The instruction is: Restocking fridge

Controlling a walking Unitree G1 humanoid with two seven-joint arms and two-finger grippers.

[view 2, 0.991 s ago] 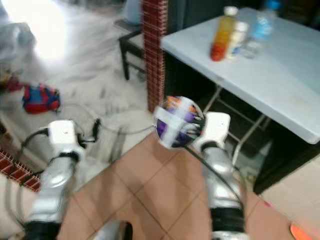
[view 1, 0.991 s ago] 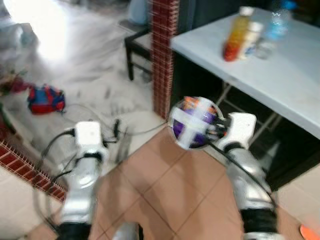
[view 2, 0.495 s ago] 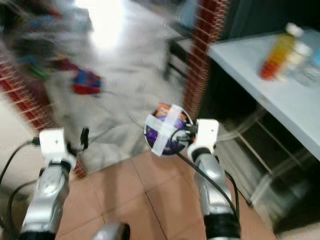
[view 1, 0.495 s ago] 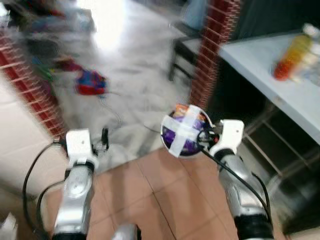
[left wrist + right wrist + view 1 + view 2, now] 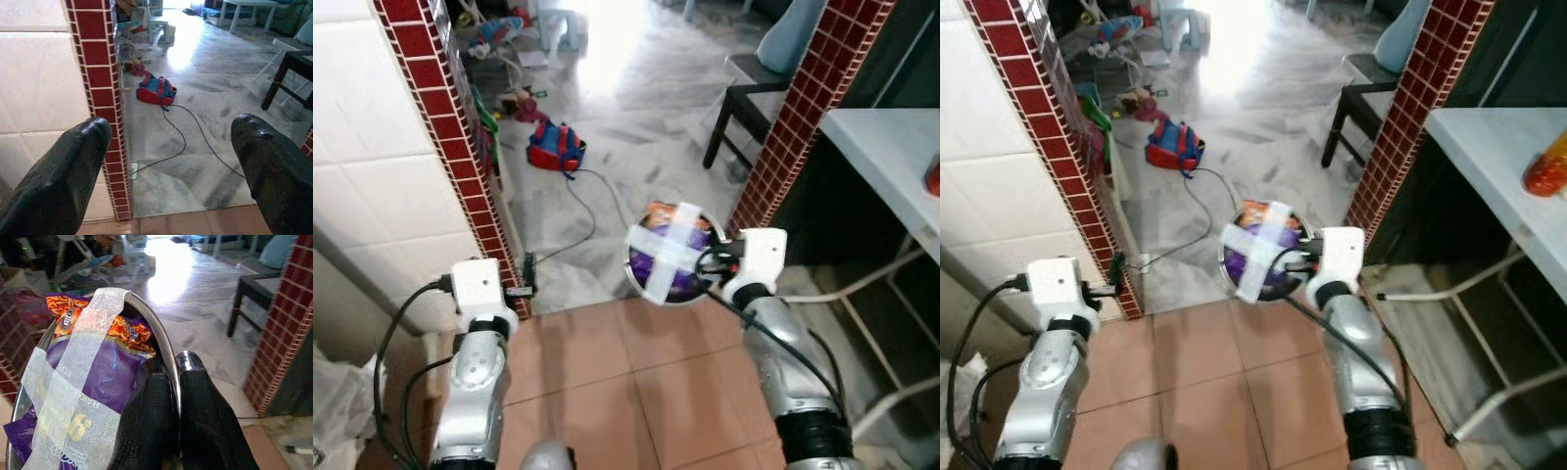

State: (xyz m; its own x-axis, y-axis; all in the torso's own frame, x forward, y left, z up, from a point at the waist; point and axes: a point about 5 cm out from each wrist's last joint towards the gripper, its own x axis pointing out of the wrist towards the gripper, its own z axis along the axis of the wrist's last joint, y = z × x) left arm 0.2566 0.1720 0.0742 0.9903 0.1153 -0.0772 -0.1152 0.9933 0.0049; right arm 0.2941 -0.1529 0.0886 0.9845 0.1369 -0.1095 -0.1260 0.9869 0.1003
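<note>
My right gripper [image 5: 176,382] is shut on the rim of a round metal bowl [image 5: 671,253]. The bowl holds purple and orange snack packets [image 5: 105,367] strapped in by a cross of white tape [image 5: 668,251]. I carry it at chest height over the tiled floor, tilted toward me. My left gripper [image 5: 171,147] is held out in front on the left, open with nothing between its fingers [image 5: 58,176], close to a red-tiled wall corner [image 5: 460,147].
A white and red tiled wall stands at the left. A red brick pillar [image 5: 803,108] and a white table [image 5: 891,157] with an orange bottle [image 5: 1547,166] are at the right. A dark chair [image 5: 744,108], a red-blue bag [image 5: 558,147] and a cable [image 5: 587,220] lie on the marble floor ahead.
The camera has swung left: the table slid out to the right and the tiled wall came in at the left. The right gripper still holds the bowl.
</note>
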